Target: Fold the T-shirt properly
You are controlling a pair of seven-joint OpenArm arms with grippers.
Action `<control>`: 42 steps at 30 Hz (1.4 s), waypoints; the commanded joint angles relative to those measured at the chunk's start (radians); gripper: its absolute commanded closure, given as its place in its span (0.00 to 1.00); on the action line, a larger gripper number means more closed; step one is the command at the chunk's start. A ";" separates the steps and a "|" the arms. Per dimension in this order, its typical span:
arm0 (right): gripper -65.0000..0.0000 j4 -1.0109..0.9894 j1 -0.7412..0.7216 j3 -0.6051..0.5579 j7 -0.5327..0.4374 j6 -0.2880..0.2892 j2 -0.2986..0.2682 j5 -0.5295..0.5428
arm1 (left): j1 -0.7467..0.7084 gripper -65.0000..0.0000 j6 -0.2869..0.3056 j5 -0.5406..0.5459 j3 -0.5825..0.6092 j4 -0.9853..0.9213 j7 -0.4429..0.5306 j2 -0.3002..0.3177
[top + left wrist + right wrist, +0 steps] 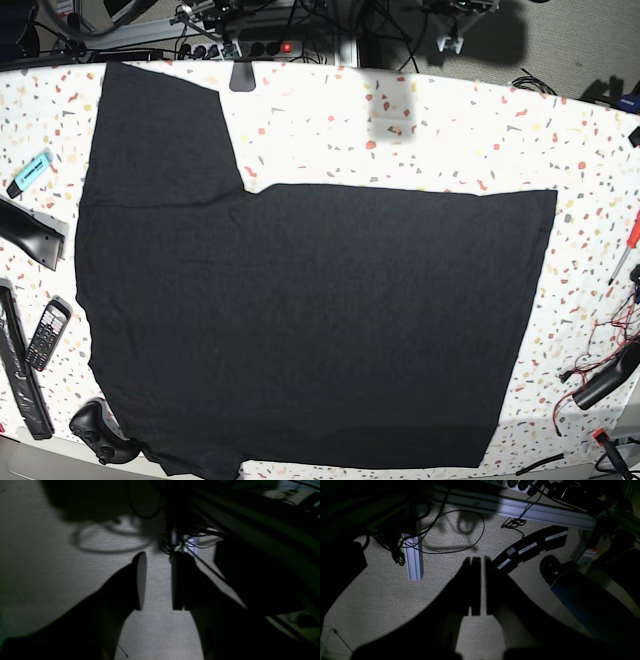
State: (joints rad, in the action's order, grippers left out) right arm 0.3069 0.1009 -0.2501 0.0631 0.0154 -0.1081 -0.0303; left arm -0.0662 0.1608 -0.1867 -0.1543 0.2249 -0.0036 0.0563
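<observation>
The black T-shirt (300, 310) lies spread flat on the speckled table (450, 130) in the base view, plain side up, with no print showing. One sleeve (160, 130) reaches the far edge at the left. The ends of both arms show at the top edge of the base view. In the left wrist view my left gripper (157, 580) is open and empty, hanging over beige carpet. In the right wrist view my right gripper (482, 585) is shut with only a thin slit between the fingers and holds nothing, also over the floor. The shirt is in neither wrist view.
On the table's left edge lie a teal highlighter (30, 172), a phone (47, 333), black bars (22, 375) and a black controller (97, 432). A red screwdriver (625, 245) and cables (610, 370) lie at the right. Below are aluminium profiles (413, 555) and a jeans-clad leg (582, 600).
</observation>
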 commanded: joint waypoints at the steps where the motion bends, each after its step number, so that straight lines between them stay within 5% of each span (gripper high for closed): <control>1: 0.95 0.007 0.002 0.000 -0.002 0.003 -0.005 -0.029 | 0.000 0.75 -0.004 0.005 0.001 0.006 0.003 0.003; 42: 0.95 0.007 0.002 0.000 -0.012 0.003 -0.005 -0.063 | 0.000 0.75 -0.003 0.005 0.001 0.020 0.000 0.011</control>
State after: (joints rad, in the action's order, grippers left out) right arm 0.3080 0.1024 -0.2501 0.0589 0.0158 -0.1081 -0.1017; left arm -0.0658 0.1577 -0.1864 -0.1543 0.2401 -0.0063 0.0639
